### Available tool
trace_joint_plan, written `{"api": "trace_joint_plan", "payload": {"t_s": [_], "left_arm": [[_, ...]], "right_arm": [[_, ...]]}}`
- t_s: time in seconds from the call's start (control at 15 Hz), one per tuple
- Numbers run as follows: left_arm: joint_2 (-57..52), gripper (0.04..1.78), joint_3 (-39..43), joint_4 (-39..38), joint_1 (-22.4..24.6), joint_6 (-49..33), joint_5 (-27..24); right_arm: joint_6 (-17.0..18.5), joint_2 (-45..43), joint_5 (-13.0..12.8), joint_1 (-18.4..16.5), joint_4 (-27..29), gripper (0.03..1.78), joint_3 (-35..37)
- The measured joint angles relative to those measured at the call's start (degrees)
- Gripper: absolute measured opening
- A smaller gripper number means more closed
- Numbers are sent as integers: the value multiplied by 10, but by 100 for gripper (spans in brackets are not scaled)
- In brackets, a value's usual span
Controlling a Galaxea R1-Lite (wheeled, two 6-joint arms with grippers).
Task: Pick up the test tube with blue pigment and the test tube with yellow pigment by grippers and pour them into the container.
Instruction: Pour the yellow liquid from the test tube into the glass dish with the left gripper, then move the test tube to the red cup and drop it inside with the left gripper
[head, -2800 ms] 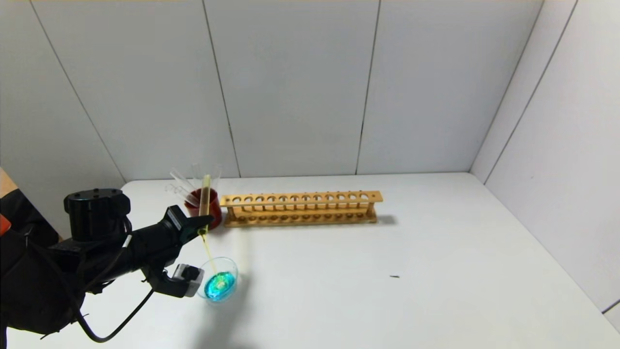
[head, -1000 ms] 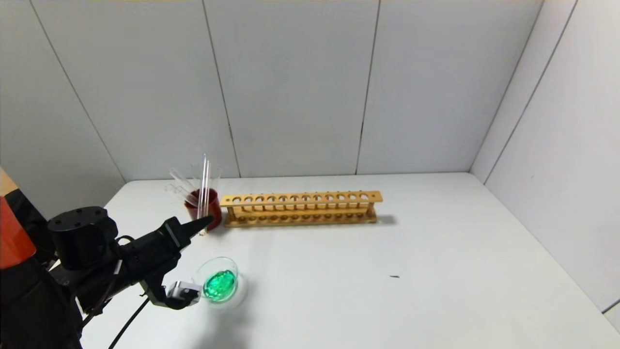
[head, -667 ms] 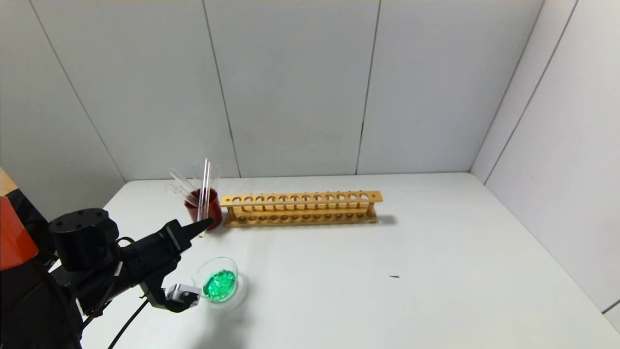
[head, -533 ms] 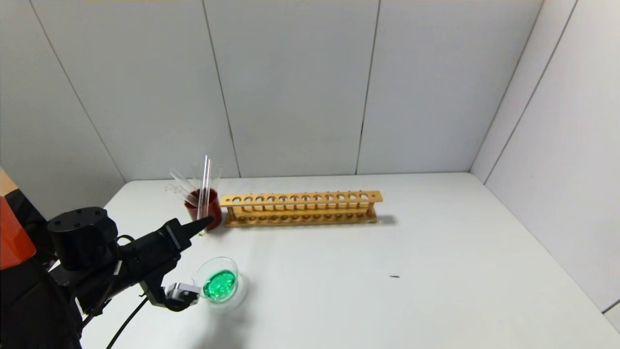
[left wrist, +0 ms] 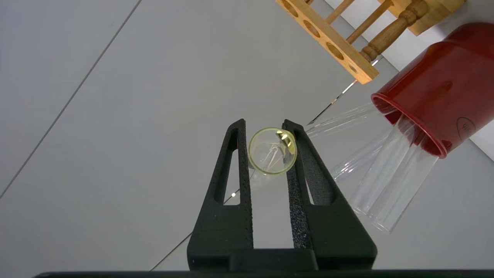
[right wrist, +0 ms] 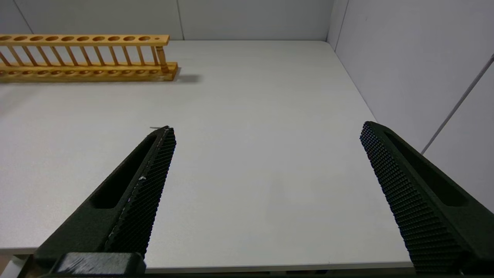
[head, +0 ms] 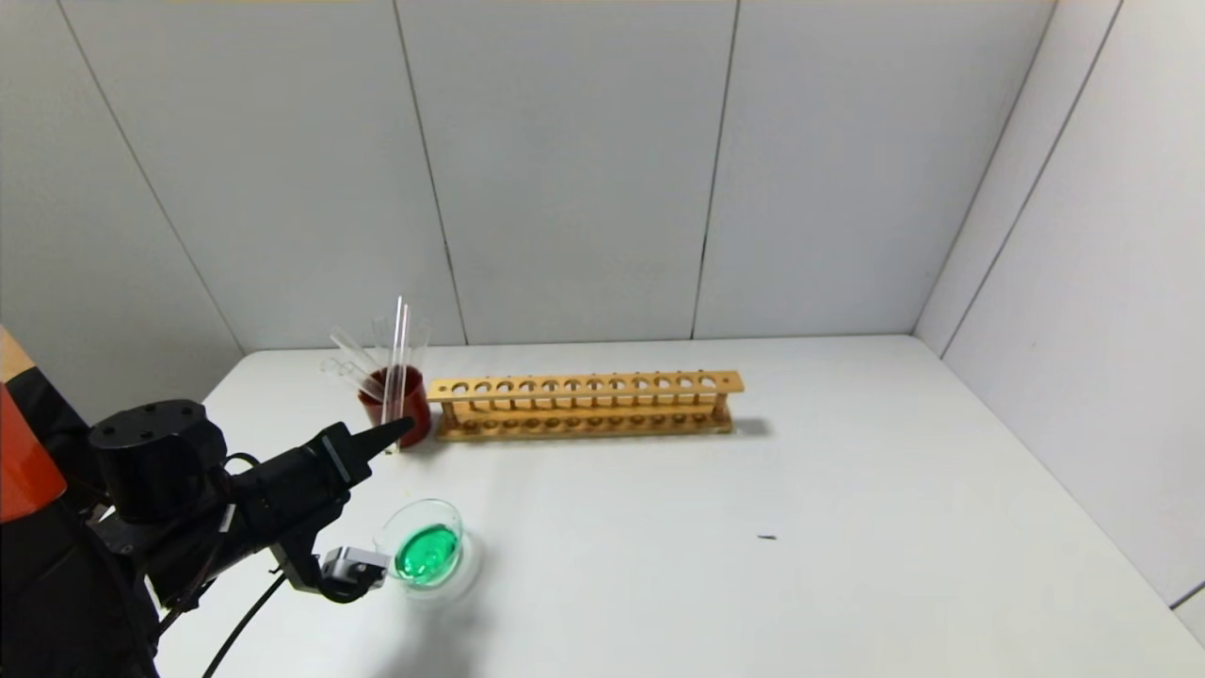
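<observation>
Left gripper reaching from bench's left edge toward back-left corner, fingers level, clamped on emptied test tube with yellow pigment, upside down beside dark red cup. Container with green liquid near left edge, just beside the wrist. Right gripper spread wide, empty, off front-right edge. Test tube with blue pigment indistinguishable among clear tubes in cup.

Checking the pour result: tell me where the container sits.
In the head view the container, holding green liquid, stands on the table's near left, beside the left gripper, nearer than the red cup.
</observation>
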Motion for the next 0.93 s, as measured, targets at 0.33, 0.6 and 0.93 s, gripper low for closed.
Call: {"api": "trace_joint_plan", "payload": {"t_s": [0.33, 0.6, 0.93], "left_arm": [[-4, 31, 0, 0, 0, 15, 4], [-7, 31, 4, 0, 0, -12, 30], [-29, 31, -15, 0, -36, -243, 165]], "right_arm": [[0, 0, 0, 0, 0, 175, 0], [0, 0, 0, 0, 0, 175, 0], [0, 0, 0, 0, 0, 175, 0]]}}
